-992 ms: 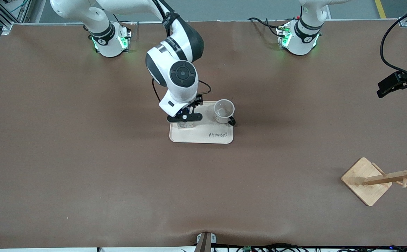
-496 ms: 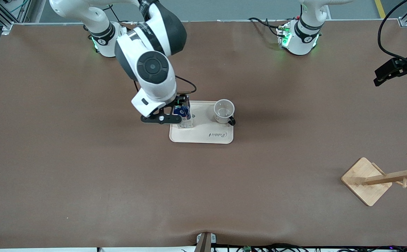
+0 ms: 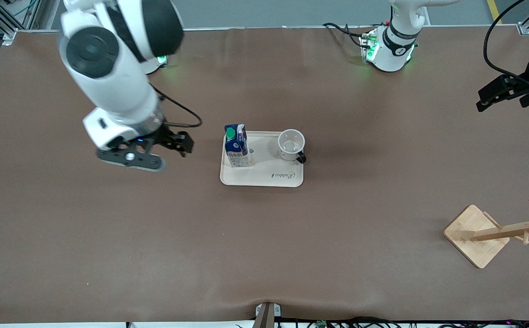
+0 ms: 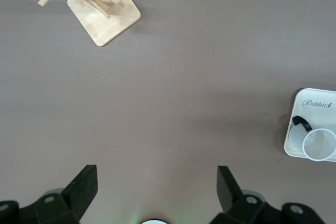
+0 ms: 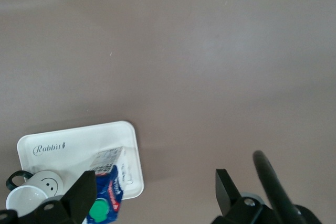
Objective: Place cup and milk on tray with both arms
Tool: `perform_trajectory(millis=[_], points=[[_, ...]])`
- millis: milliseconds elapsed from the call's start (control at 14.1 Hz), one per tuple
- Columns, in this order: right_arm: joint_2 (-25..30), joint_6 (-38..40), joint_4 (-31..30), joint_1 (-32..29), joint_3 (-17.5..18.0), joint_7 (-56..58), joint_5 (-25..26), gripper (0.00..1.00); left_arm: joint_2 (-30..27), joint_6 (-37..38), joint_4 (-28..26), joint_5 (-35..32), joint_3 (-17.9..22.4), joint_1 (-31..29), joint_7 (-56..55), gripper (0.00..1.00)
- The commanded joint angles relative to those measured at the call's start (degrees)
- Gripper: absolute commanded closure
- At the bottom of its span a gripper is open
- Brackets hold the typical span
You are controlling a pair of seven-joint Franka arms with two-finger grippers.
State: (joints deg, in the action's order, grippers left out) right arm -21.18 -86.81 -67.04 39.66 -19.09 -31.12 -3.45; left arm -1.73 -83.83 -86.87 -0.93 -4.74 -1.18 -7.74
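The cream tray [image 3: 269, 175] lies mid-table. The milk [image 3: 236, 146], a blue and white carton with a green cap, stands upright on the tray's end toward the right arm. The white cup [image 3: 291, 145] stands upright on the tray's other end, its black handle toward the front camera. My right gripper [image 3: 178, 142] is open and empty, in the air over bare table beside the tray. Its wrist view [image 5: 156, 187] shows the milk [image 5: 105, 195], the cup [image 5: 31, 192] and the tray [image 5: 68, 145]. My left gripper [image 3: 485, 98] is open and empty, high over the table's left-arm end [image 4: 157, 182].
A wooden mug rack [image 3: 476, 234] stands upright on its square base near the left arm's end, nearer to the front camera than the tray. It also shows in the left wrist view [image 4: 105, 14], with the cup [image 4: 319, 145] and tray [image 4: 315, 115] at the edge.
My right gripper has let go of the milk, risen and swung away toward the right arm's end. The milk stays standing on the tray. The left gripper has drifted slightly.
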Motion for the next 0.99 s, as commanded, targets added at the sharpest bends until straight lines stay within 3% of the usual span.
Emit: perform_trajectory(millis=[0, 142, 921], points=[[3.4, 5.3, -0.8, -1.7, -1.8, 5.4, 0.9, 0.00, -2.1, 0.2, -2.1, 0.8, -0.3, 0.2, -0.1, 0.00], [5.3, 11.5, -1.0, -3.4, -4.0, 8.4, 0.8, 0.00, -2.5, 0.0, -3.0, 0.8, -0.7, 0.3, -0.1, 0.00], [8.4, 11.3, -3.1, -6.8, -4.5, 16.0, 2.6, 0.00, -2.4, -0.1, -2.8, 0.8, -2.6, 0.3, -0.1, 0.00]])
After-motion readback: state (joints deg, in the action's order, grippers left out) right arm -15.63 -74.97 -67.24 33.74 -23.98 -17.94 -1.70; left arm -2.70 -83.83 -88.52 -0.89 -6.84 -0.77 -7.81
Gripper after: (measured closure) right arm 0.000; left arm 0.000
